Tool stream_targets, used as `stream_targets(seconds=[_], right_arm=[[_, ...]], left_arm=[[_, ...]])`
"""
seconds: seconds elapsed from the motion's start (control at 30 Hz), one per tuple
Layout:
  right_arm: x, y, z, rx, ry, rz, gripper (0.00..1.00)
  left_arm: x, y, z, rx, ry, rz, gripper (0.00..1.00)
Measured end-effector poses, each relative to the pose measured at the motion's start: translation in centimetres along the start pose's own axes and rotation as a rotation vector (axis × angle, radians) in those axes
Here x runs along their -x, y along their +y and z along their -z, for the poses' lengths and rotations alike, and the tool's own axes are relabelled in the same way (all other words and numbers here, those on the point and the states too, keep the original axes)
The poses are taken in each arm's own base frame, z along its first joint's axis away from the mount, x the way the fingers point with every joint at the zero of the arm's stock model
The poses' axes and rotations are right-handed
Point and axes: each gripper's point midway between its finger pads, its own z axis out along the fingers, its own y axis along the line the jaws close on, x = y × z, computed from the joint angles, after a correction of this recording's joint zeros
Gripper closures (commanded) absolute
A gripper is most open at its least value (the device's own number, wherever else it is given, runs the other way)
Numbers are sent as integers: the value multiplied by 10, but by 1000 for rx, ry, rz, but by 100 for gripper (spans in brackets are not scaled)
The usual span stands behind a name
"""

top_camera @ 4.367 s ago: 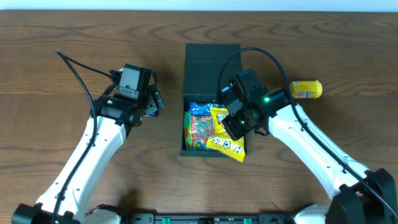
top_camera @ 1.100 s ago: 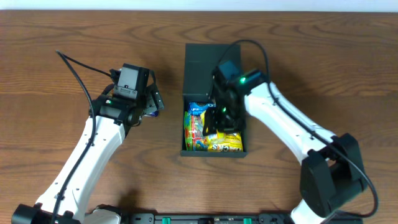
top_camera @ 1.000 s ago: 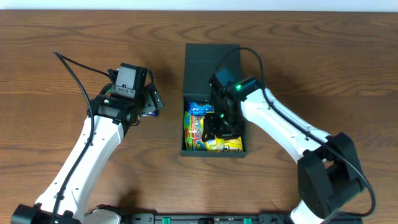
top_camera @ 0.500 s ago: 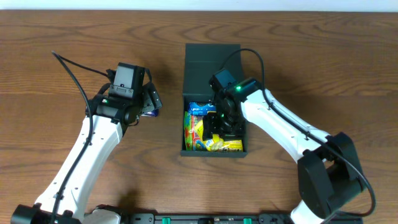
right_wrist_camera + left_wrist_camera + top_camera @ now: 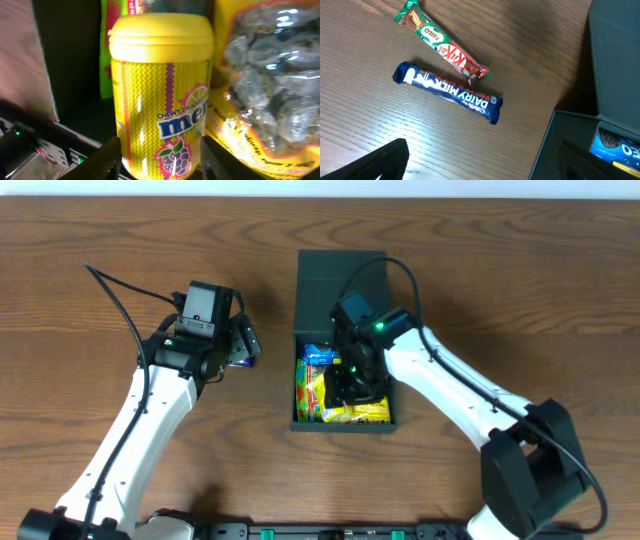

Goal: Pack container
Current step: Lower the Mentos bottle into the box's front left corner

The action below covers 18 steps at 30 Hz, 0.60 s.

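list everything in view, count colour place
dark teal-green matte rectangular box: 1, teal-green, table centre, flap lid open
yellow plastic Mentos bottle: 1, yellow, inside box, gripped
yellow crinkly snack bag: 1, yellow, in box beside bottle
blue snack packet: 1, blue, box's far end
green-red-yellow snack packet: 1, mixed, box's left side
blue Dairy Milk chocolate bar: 1, blue, table, left of box
red-and-green KitKat bar: 1, red-green, beside it
brown wooden table: 1, brown
left claw: black, open, by bars
right claw: black, shut on bottle

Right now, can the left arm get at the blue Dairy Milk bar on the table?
Probably yes. The Dairy Milk bar lies flat on the table ahead of the open left gripper, with nothing over it; the container stands to the side.
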Motion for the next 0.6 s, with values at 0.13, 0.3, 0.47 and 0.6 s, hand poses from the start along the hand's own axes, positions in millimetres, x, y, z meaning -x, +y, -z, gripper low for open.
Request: stream_targets(seconds=[0.13, 0.3, 0.47, 0.6], right_arm=[[-5, 7, -3, -4, 9, 25, 51], [-4, 7, -5, -7, 7, 11, 52], [1, 16, -14, 5, -4, 19, 53], [1, 27, -19, 16, -16, 54, 52]], left_arm=[[0, 0, 0, 0, 1, 0, 5], [0, 0, 0, 0, 0, -2, 5], [0, 0, 0, 0, 1, -2, 5], [0, 0, 0, -2, 2, -3, 5]])
